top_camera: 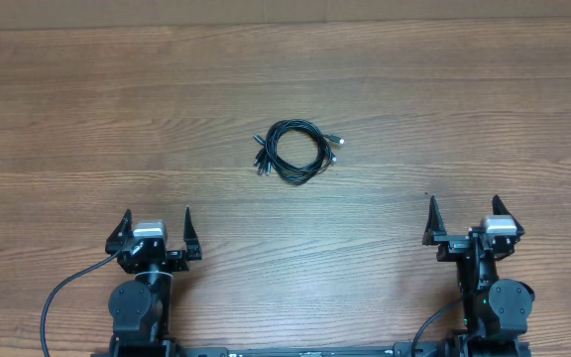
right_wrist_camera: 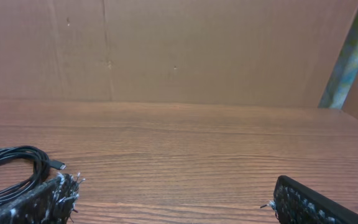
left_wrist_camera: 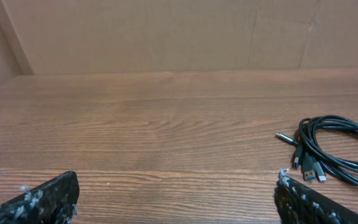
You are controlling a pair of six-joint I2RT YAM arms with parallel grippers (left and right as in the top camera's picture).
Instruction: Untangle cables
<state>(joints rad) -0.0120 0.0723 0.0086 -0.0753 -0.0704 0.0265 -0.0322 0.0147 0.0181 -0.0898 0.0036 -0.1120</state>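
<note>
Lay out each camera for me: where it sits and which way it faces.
Overhead: above the table, looking straight down on the cables; left gripper and right gripper show at the near edge.
Left wrist: low, facing forward toward the back wall; own fingers frame the bottom.
Right wrist: likewise low and forward; own fingers at the bottom.
Shared: the cables, rightward for the left wrist, leftward for the right.
</note>
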